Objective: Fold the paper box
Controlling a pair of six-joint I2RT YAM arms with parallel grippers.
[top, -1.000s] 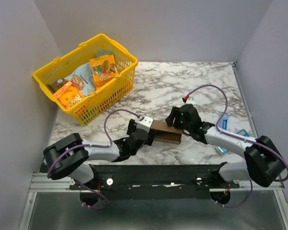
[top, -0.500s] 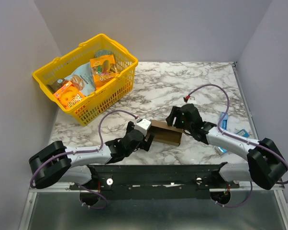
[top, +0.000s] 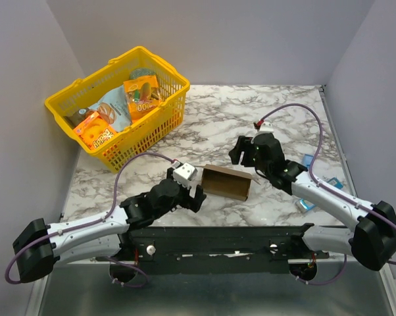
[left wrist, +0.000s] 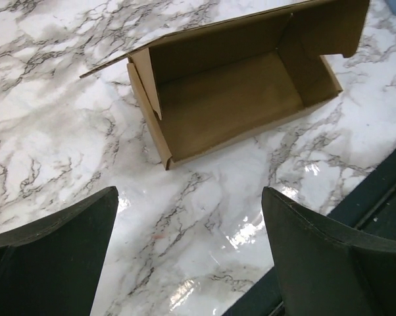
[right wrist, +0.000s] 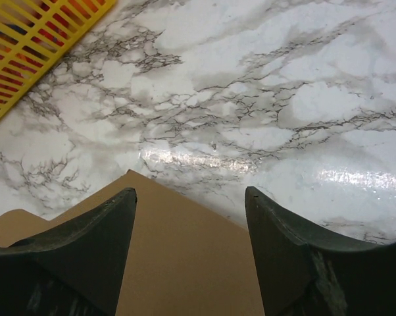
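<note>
Now, top view: paper box [top: 227, 183] sits on the marble table [top: 250, 112] near the front edge, roughly midway between the two arms. Plain brown cardboard, already formed into a small rectangular shell. One face is open.

Left wrist view: box [left wrist: 231, 99] lies ahead of the fingers, open face toward the camera, inner walls and floor visible. A small side flap is tucked inward at its left end. A larger flap stands out past the right end. Thin cardboard edge sticks out at upper left.

Left gripper [top: 197, 194] is low over the table just beside the box's left end, not touching it. Jaws spread fully wide, nothing between them but bare marble [left wrist: 189, 194].

Right gripper [top: 239, 153] hovers at the far right corner of the box. Right wrist view: fingers well apart [right wrist: 189, 191], a flat brown panel of the box [right wrist: 185, 257] below and between them, its corner pointing away from the camera. No clamp on it that I can see; jaws read as open and holding nothing.

Elsewhere: yellow basket [top: 152, 135] at far left with printed snack packs [top: 142, 92] inside. Small blue packets [top: 308, 164] on the table's right side, beside the right arm
</note>
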